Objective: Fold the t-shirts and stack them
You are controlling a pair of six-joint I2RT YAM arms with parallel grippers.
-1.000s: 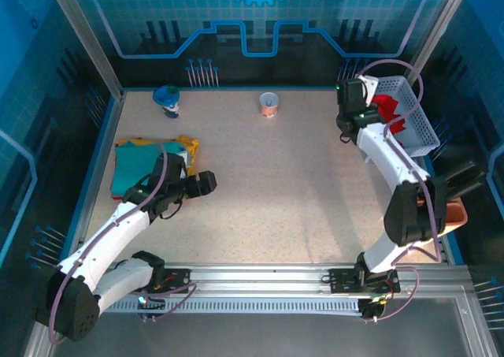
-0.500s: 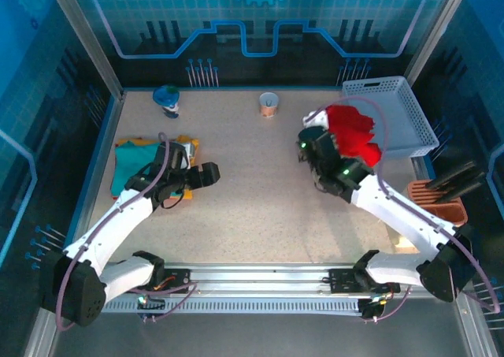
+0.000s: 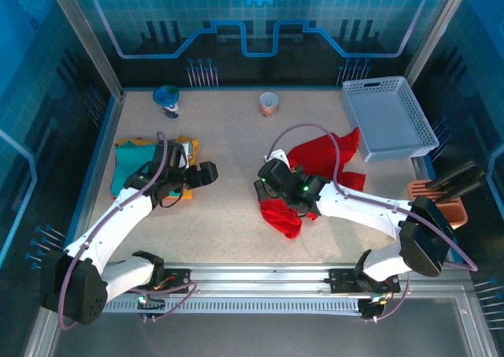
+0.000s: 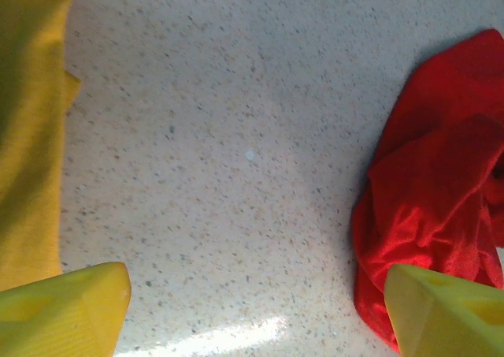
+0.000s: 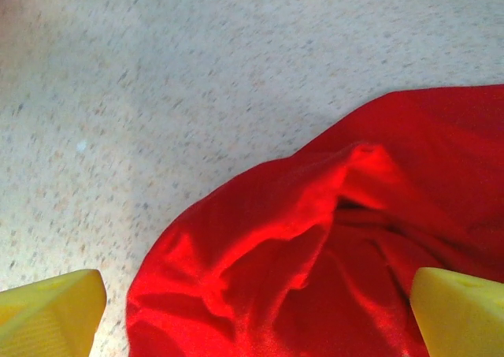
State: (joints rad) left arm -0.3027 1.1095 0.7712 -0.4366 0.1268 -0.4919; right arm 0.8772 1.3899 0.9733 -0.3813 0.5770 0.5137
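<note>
We see the red t-shirt point(image 3: 321, 154) lying crumpled mid-surface point(image 3: 236, 128), its long axis running near-left to far-right, toward the basket point(image 3: 390, 119). The right claw point(image 5: 256, 310) hangs released over its near-left end. The left claw point(image 4: 256, 310), also released, hovers beside the yellow shirt point(image 3: 187, 146).

- Top external: sits high above and behind the arms and looks steeply down from far off. Takes in the whole table point(image 3: 236, 215), with the arm bases point(image 3: 157, 278) along the bottom edge.
- Left wrist: hangs close over the table, facing down at a slant. Catches the left fingertips point(image 4: 63, 310) in the lower corners, the yellow-orange t-shirt point(image 4: 27, 136) down the left edge and the red t-shirt point(image 4: 433, 199) at the right edge.
- Right wrist: hangs even closer, facing down. Catches the right fingertips point(image 5: 47, 310) in the lower corners and the red t-shirt across the lower right.
- Shared: red t-shirt and speckled tabletop in all three views; yellow-orange t-shirt in the overhead and left wrist views.
</note>
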